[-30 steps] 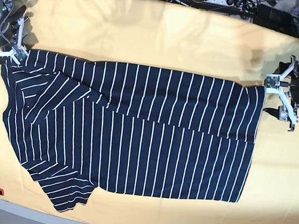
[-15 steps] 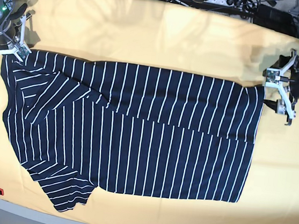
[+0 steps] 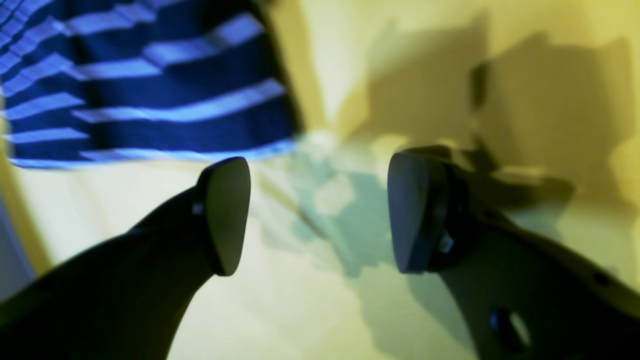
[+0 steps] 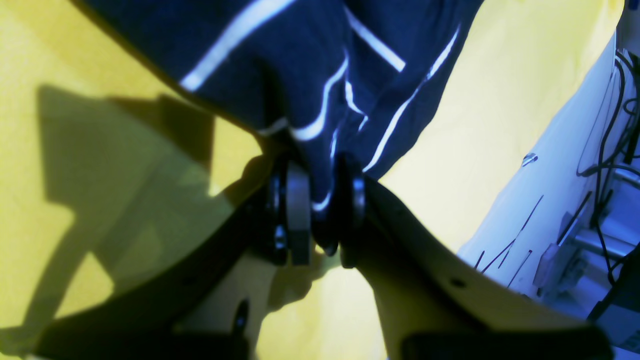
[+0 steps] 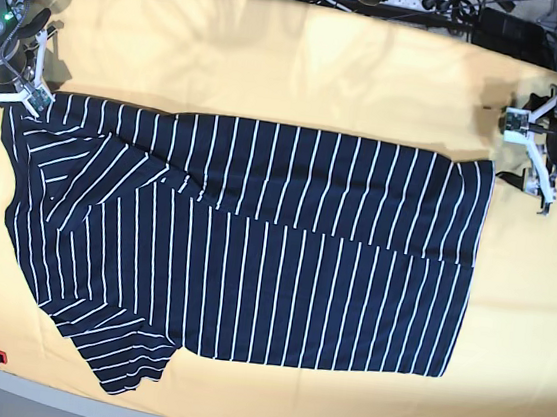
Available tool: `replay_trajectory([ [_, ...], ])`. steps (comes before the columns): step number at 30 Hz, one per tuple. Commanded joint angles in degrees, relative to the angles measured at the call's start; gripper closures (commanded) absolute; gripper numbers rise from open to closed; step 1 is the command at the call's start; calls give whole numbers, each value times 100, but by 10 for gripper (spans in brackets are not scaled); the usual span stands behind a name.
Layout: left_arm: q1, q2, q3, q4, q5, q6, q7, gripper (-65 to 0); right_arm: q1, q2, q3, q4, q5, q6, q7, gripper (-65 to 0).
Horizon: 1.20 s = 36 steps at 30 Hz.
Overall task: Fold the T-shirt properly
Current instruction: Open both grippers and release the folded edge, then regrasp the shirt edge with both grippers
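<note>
t-shirt [image 5: 254, 246] corner pinched in right gripper [image 4: 322, 210], left gripper [image 3: 320, 215] agape

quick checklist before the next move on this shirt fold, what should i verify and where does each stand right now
1. Right tool has cloth: ok, its pads pinch a bunched edge of the T-shirt.
2. Left tool has cloth: not ok, it stands open over the yellow cloth, with nothing between the pads.
3. Left tool lined up with the shirt corner: not ok, the striped edge lies apart from its pads in the left wrist view.
4. Shirt lies flat: not ok, the sleeve end looks folded over and creased.
5. How deep the right grip goes: cannot tell.
</note>
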State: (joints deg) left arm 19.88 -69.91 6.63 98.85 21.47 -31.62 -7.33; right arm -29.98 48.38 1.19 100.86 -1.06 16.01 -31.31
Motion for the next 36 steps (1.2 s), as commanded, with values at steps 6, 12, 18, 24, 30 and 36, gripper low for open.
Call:
replay_trajectory([
  [6,-55,39,-66,-24,125,118,-474,-433,31,116,68,66,-26,-85,24,-121],
  [12,-55,186,-66,-26,229,341,-470,-433,33,118,68,68,-26,-87,24,-121],
  [18,-70,229,-66,-28,234,455,-470,-433,33,118,68,68,-26,-87,20,-121],
  [24,-70,229,-66,-31,236,579,-472,-433,33,118,68,68,-26,-90,22,-121],
  [30,-87,229,-63,-39,398,706,-476,-433,33,118,68,68,-26,-129,22,-121],
  [36,-428,328,195,-94,348,704,-470,-433,33,118,68,68,-26,-127,17,-121],
])
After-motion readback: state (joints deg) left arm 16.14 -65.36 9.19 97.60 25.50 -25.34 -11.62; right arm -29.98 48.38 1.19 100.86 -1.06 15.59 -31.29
